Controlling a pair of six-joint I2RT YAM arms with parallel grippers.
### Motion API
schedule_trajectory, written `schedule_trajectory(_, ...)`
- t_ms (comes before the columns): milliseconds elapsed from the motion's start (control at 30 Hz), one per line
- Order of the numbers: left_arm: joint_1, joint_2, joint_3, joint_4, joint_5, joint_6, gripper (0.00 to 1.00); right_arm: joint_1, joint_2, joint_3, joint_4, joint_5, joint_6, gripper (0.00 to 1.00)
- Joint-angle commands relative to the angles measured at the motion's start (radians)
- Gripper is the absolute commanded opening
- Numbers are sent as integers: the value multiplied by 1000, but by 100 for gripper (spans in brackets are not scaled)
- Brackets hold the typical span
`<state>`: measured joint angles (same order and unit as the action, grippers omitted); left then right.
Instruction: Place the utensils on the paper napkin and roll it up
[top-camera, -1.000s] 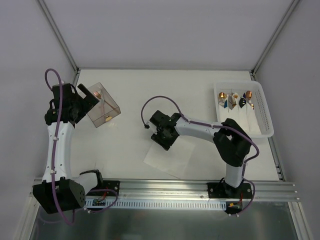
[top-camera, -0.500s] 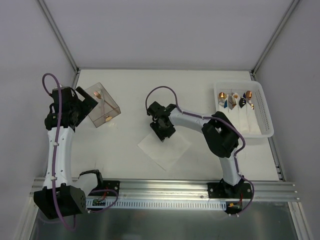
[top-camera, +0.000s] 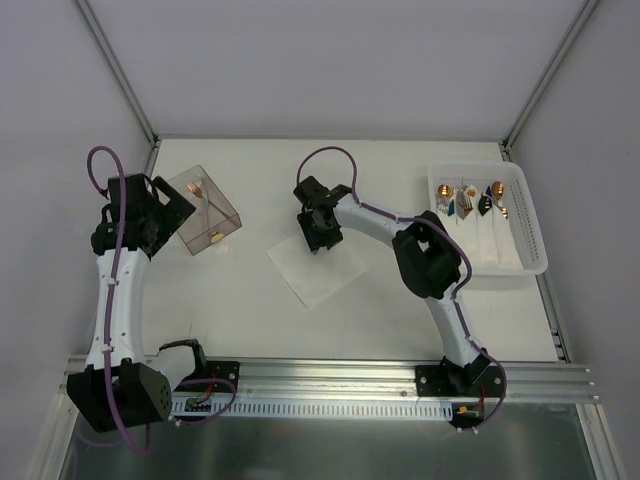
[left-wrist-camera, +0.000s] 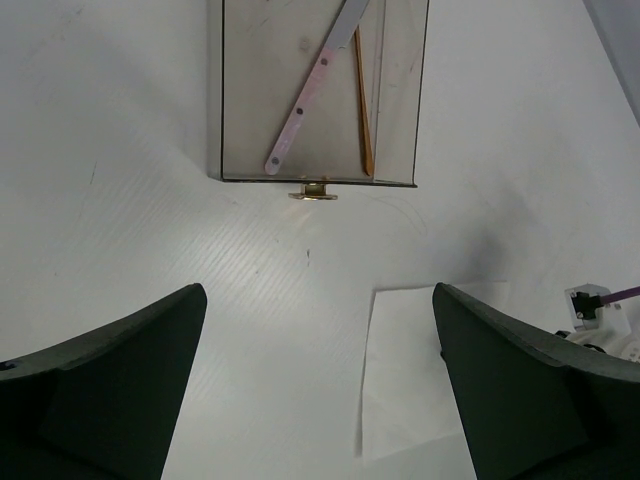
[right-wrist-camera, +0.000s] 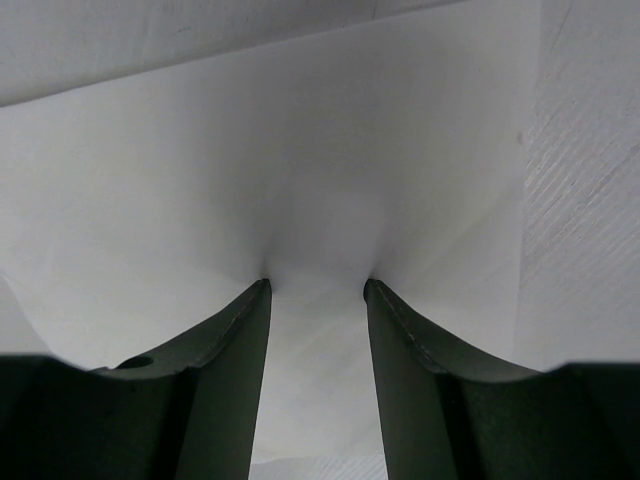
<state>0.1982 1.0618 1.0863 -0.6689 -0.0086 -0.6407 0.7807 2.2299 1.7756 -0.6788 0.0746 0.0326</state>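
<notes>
The paper napkin (top-camera: 315, 268) lies flat on the table, a white square turned like a diamond. My right gripper (top-camera: 316, 238) stands on its middle. In the right wrist view the right gripper (right-wrist-camera: 315, 285) has its jaws apart, and both tips press into the dimpled paper napkin (right-wrist-camera: 300, 150) with nothing between them. Utensils (left-wrist-camera: 310, 95) with slender handles lie inside a clear box (left-wrist-camera: 320, 90). My left gripper (left-wrist-camera: 318, 290) hangs wide open just before that box, holding nothing. In the top view the left gripper (top-camera: 165, 200) sits at the box's left side.
The clear box (top-camera: 205, 210) stands at the left rear. A white perforated basket (top-camera: 535, 225) at the right rear holds several rolled white bundles with copper ends. The napkin's edge (left-wrist-camera: 420, 380) shows at the lower right of the left wrist view.
My right gripper has moved left and away from the bases, and the napkin has slid with it under the tips. The left arm has barely shifted.
</notes>
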Motion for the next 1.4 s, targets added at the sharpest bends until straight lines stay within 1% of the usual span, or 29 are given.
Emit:
schedule_trajectory(0, 6, 12, 23, -12, 2, 19, 99, -8, 50, 24, 13, 1, -10, 47)
schedule_trajectory(67, 6, 21, 18, -11, 6, 29, 99, -11, 51, 24, 19, 2, -23, 47)
schedule_trajectory(100, 6, 26, 17, -12, 6, 39, 99, -12, 51, 24, 19, 2, -55, 46)
schedule_trajectory(133, 6, 32, 18, -12, 39, 48, 99, -18, 51, 22, 19, -1, -66, 47)
schedule_trajectory(367, 6, 52, 50, -14, 102, 122, 99, -60, 47, 37, 18, -15, -134, 47)
schedule_trajectory(467, 6, 96, 69, -14, 125, 154, 99, -72, 39, 50, 18, -28, -166, 50)
schedule_trajectory(567, 6, 154, 99, -20, 139, 180, 99, -74, 16, 53, 16, -39, -178, 55)
schedule_trajectory(600, 6, 168, 109, -21, 139, 185, 99, -75, 8, 59, 15, -47, -175, 60)
schedule_trajectory(667, 6, 213, 139, -23, 142, 193, 99, -75, -19, 70, 7, -64, -158, 64)
schedule_trajectory(700, 6, 230, 153, -24, 139, 202, 99, -75, -30, 74, 5, -64, -152, 69)
schedule_trajectory(733, 4, 246, 185, -23, 134, 207, 99, -74, -42, 94, -8, -117, -145, 73)
schedule_trajectory(767, 6, 279, 204, -26, 134, 213, 99, -75, -64, 108, -17, -133, -131, 76)
schedule_trajectory(800, 6, 299, 227, -29, 133, 226, 96, -75, -76, 123, -27, -147, -128, 82)
schedule_trajectory(867, 6, 363, 297, -35, 118, 242, 92, -77, -119, 171, -51, -197, -122, 88)
schedule_trajectory(900, 6, 389, 326, -46, 116, 263, 86, -80, -134, 182, -56, -212, -123, 93)
schedule_trajectory(933, 6, 450, 386, -55, 111, 275, 83, -83, -156, 191, -54, -240, -126, 95)
schedule_trajectory(967, 6, 480, 415, -64, 96, 285, 79, -86, -192, 194, -56, -257, -131, 98)
schedule_trajectory(1000, 4, 516, 447, -78, 90, 308, 74, -90, -211, 193, -56, -275, -141, 99)
schedule_trajectory(1033, 3, 550, 515, -109, 79, 320, 64, -98, -226, 189, -62, -294, -146, 99)
schedule_trajectory(1067, -6, 623, 546, -129, 41, 331, 58, -106, -242, 177, -67, -320, -149, 99)
schedule_trajectory(1133, -19, 694, 639, -185, 15, 372, 49, -126, -289, 150, -77, -338, -171, 99)
schedule_trajectory(1167, -25, 757, 664, -198, -19, 383, 47, -136, -306, 128, -79, -351, -183, 99)
schedule_trajectory(1200, -37, 785, 684, -207, -37, 401, 46, -149, -321, 76, -77, -357, -195, 99)
schedule_trajectory(1267, -43, 845, 715, -213, -44, 412, 44, -198, -372, 18, -79, -378, -212, 99)
schedule_trajectory(1300, -45, 863, 722, -213, -44, 418, 44, -218, -386, -40, -80, -392, -214, 99)
schedule_trajectory(1367, -48, 915, 738, -213, -36, 427, 44, -283, -423, -91, -94, -429, -218, 99)
